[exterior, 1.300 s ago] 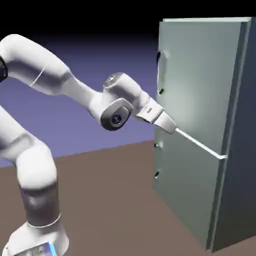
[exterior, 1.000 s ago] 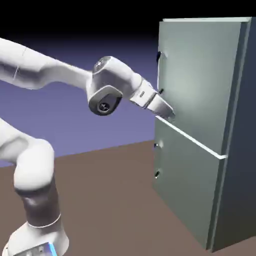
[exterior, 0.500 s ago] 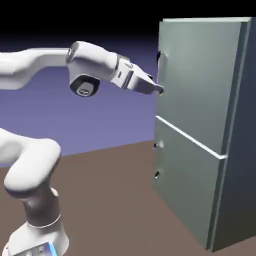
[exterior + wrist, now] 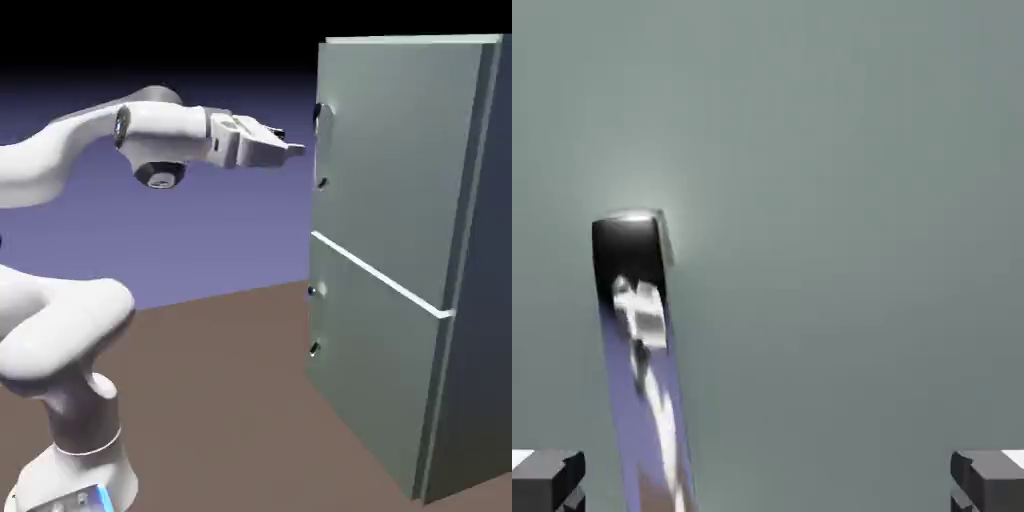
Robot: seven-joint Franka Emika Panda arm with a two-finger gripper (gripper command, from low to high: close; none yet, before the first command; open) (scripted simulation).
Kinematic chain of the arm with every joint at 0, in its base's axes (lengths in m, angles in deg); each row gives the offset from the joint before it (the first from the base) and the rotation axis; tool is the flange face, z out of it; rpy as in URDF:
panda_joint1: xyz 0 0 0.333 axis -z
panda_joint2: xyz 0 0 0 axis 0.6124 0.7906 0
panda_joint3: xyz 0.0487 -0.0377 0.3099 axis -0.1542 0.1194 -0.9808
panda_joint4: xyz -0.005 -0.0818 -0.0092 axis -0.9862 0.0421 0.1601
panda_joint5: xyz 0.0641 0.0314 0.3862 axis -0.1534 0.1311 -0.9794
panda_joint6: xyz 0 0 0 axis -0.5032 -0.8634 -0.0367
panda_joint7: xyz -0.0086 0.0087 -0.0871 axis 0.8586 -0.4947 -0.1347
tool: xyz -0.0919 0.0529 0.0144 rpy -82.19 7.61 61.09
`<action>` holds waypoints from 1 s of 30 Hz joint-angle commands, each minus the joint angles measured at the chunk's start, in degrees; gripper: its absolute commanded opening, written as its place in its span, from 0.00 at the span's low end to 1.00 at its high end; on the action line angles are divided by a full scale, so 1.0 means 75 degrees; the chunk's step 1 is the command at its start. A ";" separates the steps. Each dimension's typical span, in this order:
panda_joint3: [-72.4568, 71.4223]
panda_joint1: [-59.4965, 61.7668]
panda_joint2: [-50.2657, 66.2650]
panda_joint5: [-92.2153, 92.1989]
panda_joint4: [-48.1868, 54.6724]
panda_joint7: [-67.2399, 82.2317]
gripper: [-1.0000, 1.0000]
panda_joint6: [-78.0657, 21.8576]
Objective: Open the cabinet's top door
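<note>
Cabinet stands at right of exterior view on the brown bench, both doors flush & shut; pale seam splits the 2 panels. Going left to right in that view: arm base low left, forearm level across upper middle, end effector pointing at the cabinet's front edge, near it but w/ a visible gap, no contact. Next comes the top door, its long dark handle on the left edge, reaching above and below the fingertips' line.

Hand view: door fills the frame; handle is a dark glossy bar left of centre, running down to the bottom edge. 2 grey fingertips sit at the bottom corners, spread wide, nothing between them.

Risks, as I judge: handle is off-centre toward the left finger, so a straight push in could knock that finger onto the bar or the panel rather than straddle it. Closing too shallow = slip off the curved, shiny bar once pulling starts. Pull not following the hinge arc could drag the grip off or jam the door. Approach needs a sideways correction 1st
</note>
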 commanded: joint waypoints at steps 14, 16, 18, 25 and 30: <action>-0.1495 0.2339 -0.0812 -0.3215 0.1111 0.1448 0.50 -0.0776; -0.1495 0.2340 -0.0812 -0.3215 0.1111 0.1448 0.00 -0.0776; -0.1120 0.1874 -0.0900 -0.3279 0.0557 0.1850 0.00 -0.1305; 0.0676 0.0426 -0.1155 -0.2614 -0.1212 0.2980 0.00 -0.3218; 0.2061 -0.0067 -0.1258 -0.1673 -0.1938 0.3463 0.00 -0.4318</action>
